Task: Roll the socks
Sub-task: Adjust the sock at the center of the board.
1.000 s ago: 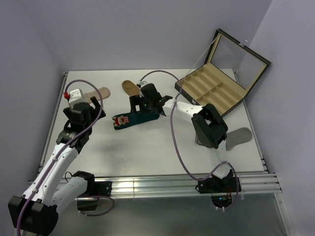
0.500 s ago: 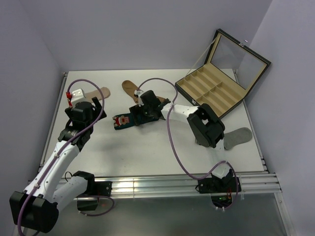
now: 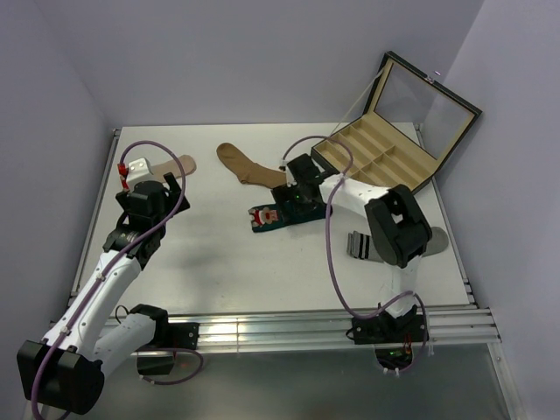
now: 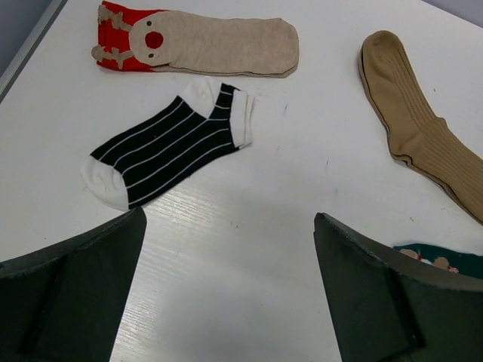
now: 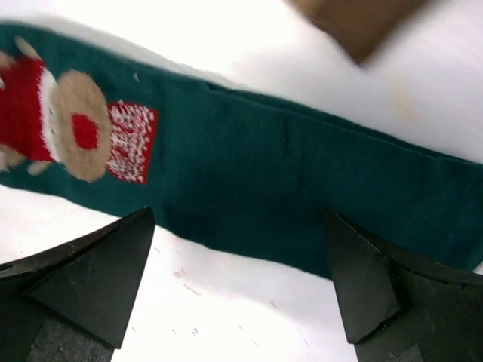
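Observation:
The dark teal reindeer sock [image 3: 269, 215] lies flat mid-table. My right gripper [image 3: 295, 199] hovers just over its plain end, jaws open and empty; its wrist view shows the sock [image 5: 287, 181] between the spread fingers [image 5: 240, 226]. My left gripper [image 3: 156, 189] is open and empty at the left, above bare table [image 4: 226, 249]. Ahead of it lie the black sock with white stripes [image 4: 166, 151], the beige red-toed sock [image 4: 211, 45] and the brown sock [image 4: 415, 128]. The brown sock [image 3: 247, 164] is behind the teal one. The grey sock with a black-striped cuff [image 3: 360, 244] lies by the right arm.
An open black compartment box [image 3: 385, 153] with its lid raised stands at the back right. The beige sock [image 3: 178, 164] is partly hidden by the left arm. The metal rail [image 3: 289, 328] runs along the near edge. Walls close the left, back and right.
The right gripper has swung to the right and the teal sock has shifted right with it. The grey sock's striped cuff has come into view. The left arm has barely moved.

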Controlling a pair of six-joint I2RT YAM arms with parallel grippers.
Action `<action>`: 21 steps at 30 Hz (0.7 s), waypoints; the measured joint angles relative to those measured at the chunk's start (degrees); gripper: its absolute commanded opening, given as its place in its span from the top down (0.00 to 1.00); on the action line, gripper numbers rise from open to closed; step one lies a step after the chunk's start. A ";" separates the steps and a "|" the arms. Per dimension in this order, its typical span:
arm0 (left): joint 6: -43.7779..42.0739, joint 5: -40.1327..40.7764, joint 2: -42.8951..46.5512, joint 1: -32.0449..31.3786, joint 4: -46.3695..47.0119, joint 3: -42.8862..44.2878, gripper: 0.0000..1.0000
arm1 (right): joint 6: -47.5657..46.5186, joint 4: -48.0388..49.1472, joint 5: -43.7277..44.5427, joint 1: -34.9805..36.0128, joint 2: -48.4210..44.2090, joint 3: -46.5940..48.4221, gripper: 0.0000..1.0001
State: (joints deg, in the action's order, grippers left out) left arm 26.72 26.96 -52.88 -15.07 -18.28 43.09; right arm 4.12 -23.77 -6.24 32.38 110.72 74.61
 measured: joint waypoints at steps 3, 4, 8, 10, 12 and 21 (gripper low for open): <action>0.02 -0.11 0.00 0.00 0.02 0.00 0.01 | 2.51 -0.22 1.60 -1.07 -3.56 -1.29 0.07; 0.04 -0.11 0.00 0.00 0.02 0.00 0.01 | 3.37 0.24 2.16 -0.81 -4.98 -1.49 0.09; 0.13 -0.11 0.00 0.00 0.02 0.00 0.01 | 7.89 3.43 6.34 1.99 -9.20 -0.50 0.29; 0.15 -0.11 0.00 0.00 0.02 0.00 0.00 | 9.99 4.55 7.89 3.32 -8.39 2.23 0.37; 0.17 -0.11 0.00 -0.02 0.00 0.00 0.00 | 11.04 4.83 8.90 4.39 -6.23 5.64 0.39; 0.17 -0.11 0.00 0.00 0.02 0.00 0.01 | 11.02 4.68 12.63 9.94 5.57 14.27 0.43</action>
State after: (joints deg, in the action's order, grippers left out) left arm 26.89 26.85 -52.88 -15.07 -18.26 43.09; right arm 15.14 -19.09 6.39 42.33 116.29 88.88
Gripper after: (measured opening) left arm 0.995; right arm 0.576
